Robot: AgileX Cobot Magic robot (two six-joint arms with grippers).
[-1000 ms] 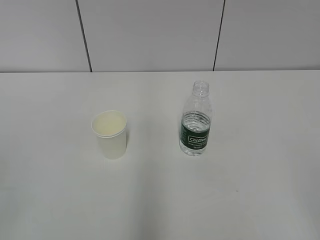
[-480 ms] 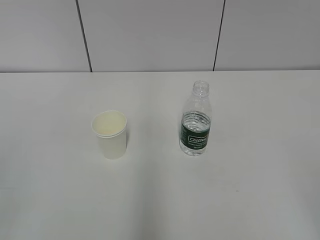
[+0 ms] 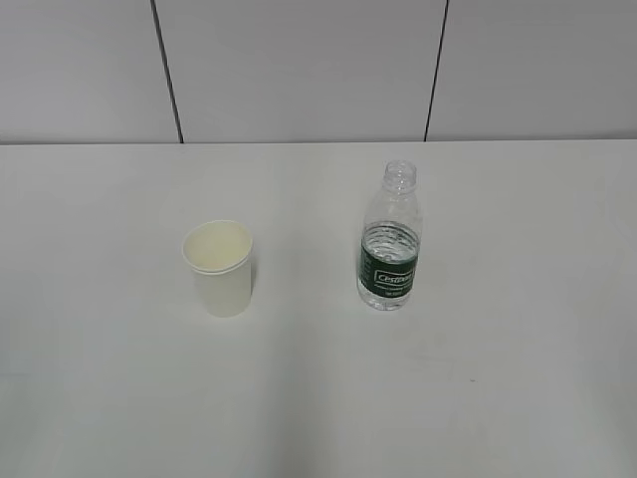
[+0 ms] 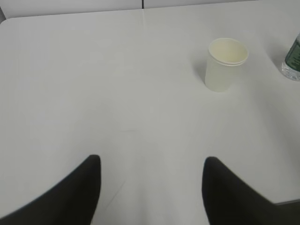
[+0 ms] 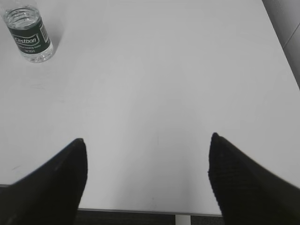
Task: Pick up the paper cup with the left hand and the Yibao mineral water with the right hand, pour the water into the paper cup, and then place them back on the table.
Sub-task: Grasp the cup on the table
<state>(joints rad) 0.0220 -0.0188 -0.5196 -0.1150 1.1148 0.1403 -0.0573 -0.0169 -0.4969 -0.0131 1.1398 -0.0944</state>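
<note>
White paper forms the paper cup (image 3: 218, 267), which is stood upright on the table (image 3: 498, 398), left of centre in the exterior view, its cream inside shown to the camera. Well apart to its right, the Yibao mineral water (image 3: 389, 239) is stood upright too, uncapped, with water seen up to about the top of its dark green label. Neither is touched by anything.

In the left wrist view the paper cup (image 4: 223, 64) is seen ahead and to the right, and only an edge of the bottle (image 4: 293, 58) is caught at the right border. The left hand (image 4: 151, 185) is held back near the table's edge, its two black fingers spread wide with nothing between them but bare tabletop.

In the right wrist view the bottle (image 5: 29, 33) is placed at the far upper left. The right hand (image 5: 147, 171) is likewise held over the near edge of the table (image 5: 154, 84), its fingers set wide apart and nothing gripped. A grey panelled wall (image 3: 299, 70) is seen behind the table.
</note>
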